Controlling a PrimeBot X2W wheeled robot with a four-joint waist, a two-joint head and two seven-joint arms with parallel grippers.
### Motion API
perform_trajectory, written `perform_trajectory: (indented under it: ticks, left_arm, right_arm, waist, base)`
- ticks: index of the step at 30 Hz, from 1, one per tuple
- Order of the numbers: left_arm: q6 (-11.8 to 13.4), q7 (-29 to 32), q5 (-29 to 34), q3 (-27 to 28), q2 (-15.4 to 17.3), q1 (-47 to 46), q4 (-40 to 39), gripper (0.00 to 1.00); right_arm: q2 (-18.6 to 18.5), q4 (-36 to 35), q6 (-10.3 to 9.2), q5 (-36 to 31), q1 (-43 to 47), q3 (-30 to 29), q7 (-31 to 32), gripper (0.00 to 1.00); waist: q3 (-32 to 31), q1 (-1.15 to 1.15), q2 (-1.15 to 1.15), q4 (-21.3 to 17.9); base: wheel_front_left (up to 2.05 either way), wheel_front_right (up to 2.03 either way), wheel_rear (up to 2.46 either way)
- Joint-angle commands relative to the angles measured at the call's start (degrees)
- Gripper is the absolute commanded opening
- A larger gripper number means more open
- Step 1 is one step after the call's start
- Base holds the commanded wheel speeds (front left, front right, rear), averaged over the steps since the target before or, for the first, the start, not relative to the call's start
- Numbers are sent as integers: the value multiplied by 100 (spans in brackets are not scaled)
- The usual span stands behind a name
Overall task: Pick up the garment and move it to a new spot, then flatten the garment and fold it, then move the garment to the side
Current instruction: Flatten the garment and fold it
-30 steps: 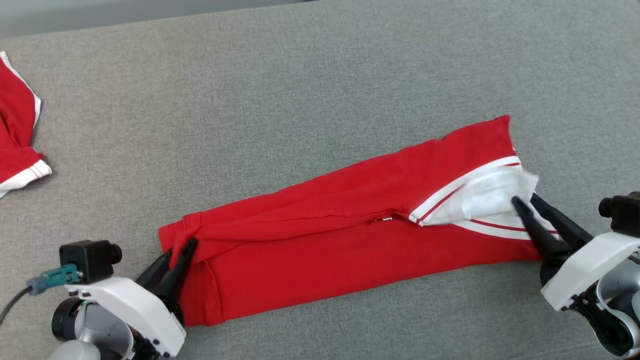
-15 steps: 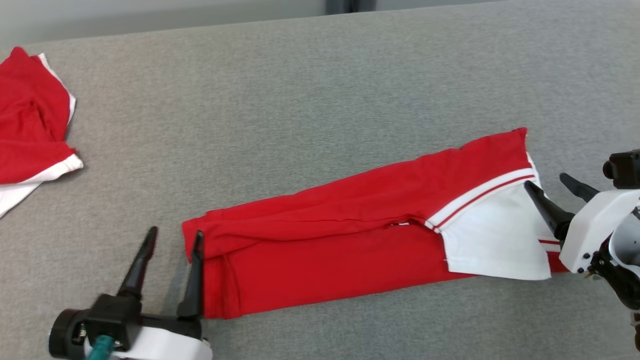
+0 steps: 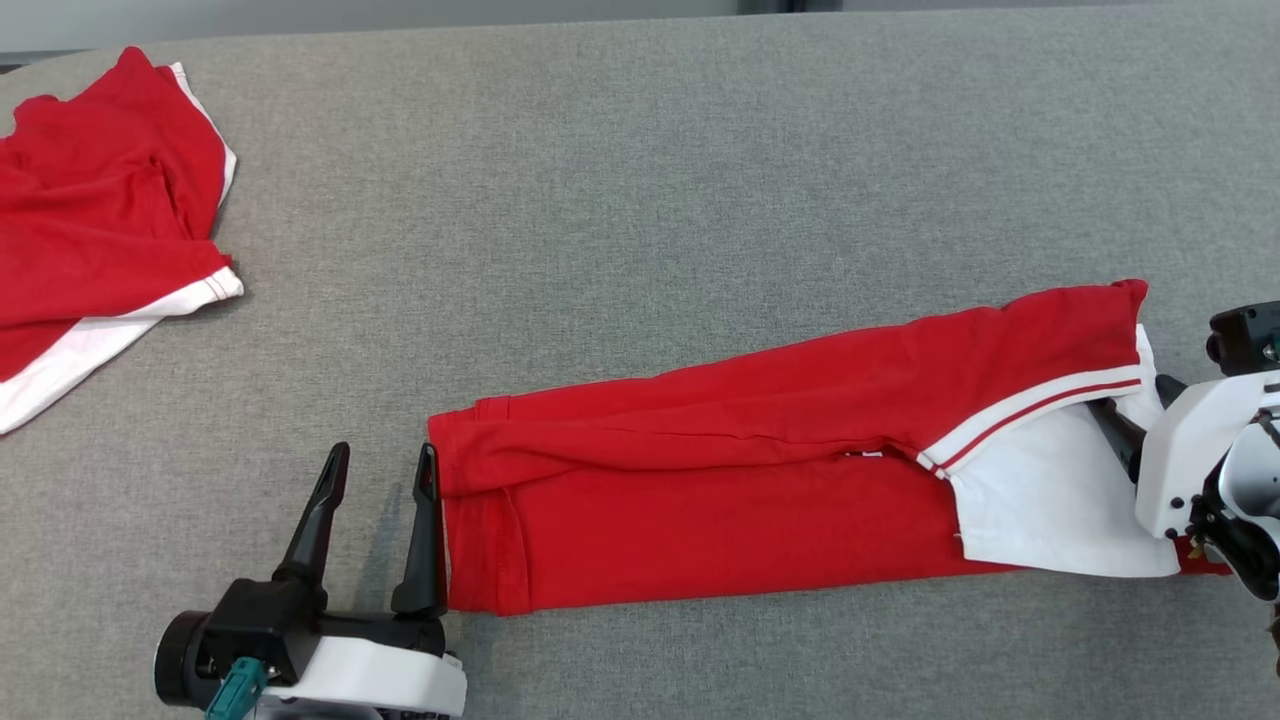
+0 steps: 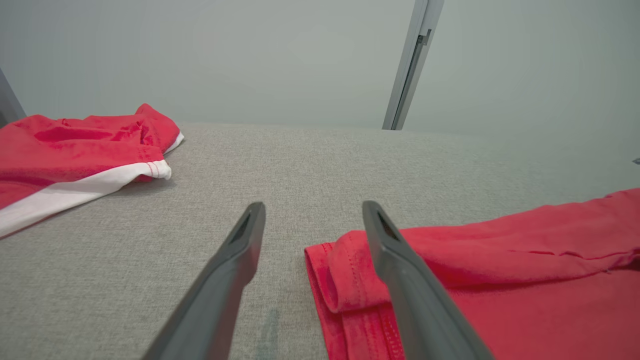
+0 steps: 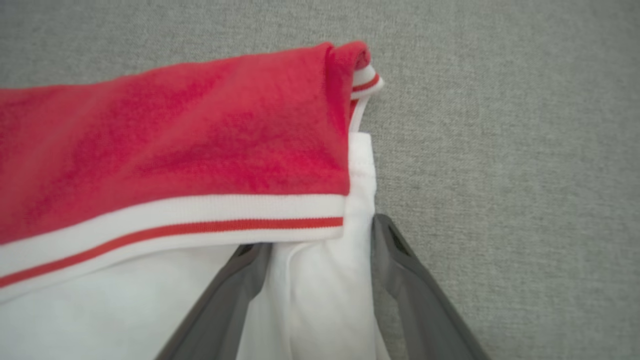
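The garment [image 3: 760, 480] is red with a white, red-striped panel and lies folded into a long band across the grey table [image 3: 640, 200]. My left gripper [image 3: 384, 455] stands open at its left end, with the right finger against the hem. In the left wrist view that gripper [image 4: 314, 210] is open beside the rolled red hem [image 4: 345, 280]. My right gripper [image 3: 1128, 395] is open at the white end. In the right wrist view its fingers [image 5: 317, 240] straddle loose white cloth [image 5: 310, 300], and the left fingertip is tucked under the striped edge.
A second red and white garment [image 3: 100, 230] lies crumpled at the table's far left, also seen as a heap [image 4: 75, 150] in the left wrist view. A pale wall and a metal post [image 4: 412, 65] stand behind the table.
Both grippers have opened and let go of the garment's ends. The white panel has dropped flat. The head camera has shifted, so the whole picture has slid right.
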Motion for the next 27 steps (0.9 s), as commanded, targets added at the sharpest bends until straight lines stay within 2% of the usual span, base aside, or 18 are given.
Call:
perform_trajectory:
  ticks: [1, 10, 11, 12, 18, 20, 27]
  left_arm:
    - [-44, -24, 54, 44, -17, 60, 42, 100]
    - [-522, -25, 387, 492, -426, 46, 287, 100]
    - [-569, -25, 414, 539, -469, 36, 307, 100]
    - [-612, -25, 453, 580, -503, 17, 313, 100]
    - [-827, -25, 642, 800, -665, -25, 419, 100]
    - [-867, -25, 696, 885, -696, 32, 453, 100]
    - [-1031, -25, 840, 1089, -773, 253, 586, 100]
  right_arm:
    - [6, 124, -3, 45, 57, 17, 41, 100]
    - [-5, 364, -1, 473, 52, 466, 500, 100]
    - [41, 414, 0, 535, 34, 512, 544, 45]
    - [101, 435, 0, 612, 17, 571, 551, 2]
    - [338, 514, 5, 1266, -251, 514, 228, 0]
    - [272, 470, 5, 1539, -308, 430, 184, 0]
    - [-620, 468, -2, 2165, -249, -124, 194, 0]
  waist:
    - [-7, 0, 0, 4]
    - [48, 0, 0, -45]
    - [62, 0, 0, -52]
    - [76, 0, 0, -56]
    - [95, 0, 0, -84]
    - [53, 0, 0, -120]
    - [-245, 0, 0, -196]
  base:
    - [0, 0, 0]
    - [0, 0, 0]
    - [0, 0, 0]
    - [0, 0, 0]
    - [0, 0, 0]
    - [0, 0, 0]
    - [0, 0, 0]
